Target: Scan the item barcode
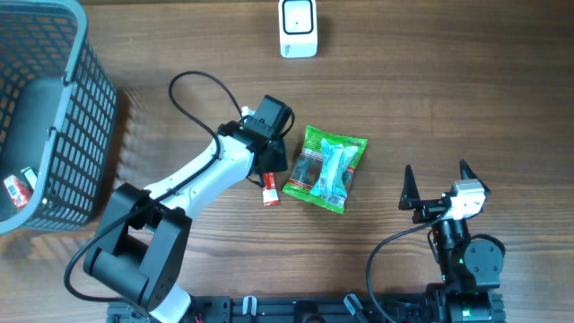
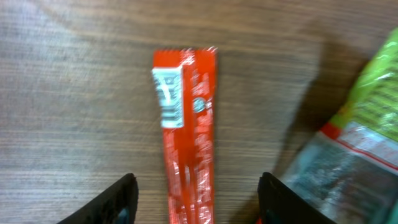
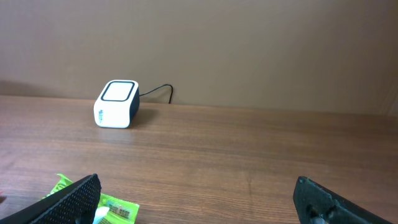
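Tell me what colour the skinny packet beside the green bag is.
The packet is red with a white label; the left wrist view shows it best.

The green packet [image 1: 326,168] is crowding the red stick [image 1: 271,191] on one side; bare bench [image 1: 448,99] is stretching open between it and the scanner [image 1: 298,28].

You see a grey mesh basket [image 1: 54,108] at the left edge of the wooden table [image 1: 448,99], with a small red-and-white packet [image 1: 18,187] inside it. A green snack bag [image 1: 325,168] lies flat mid-table, a pale blue packet lying on top of it.
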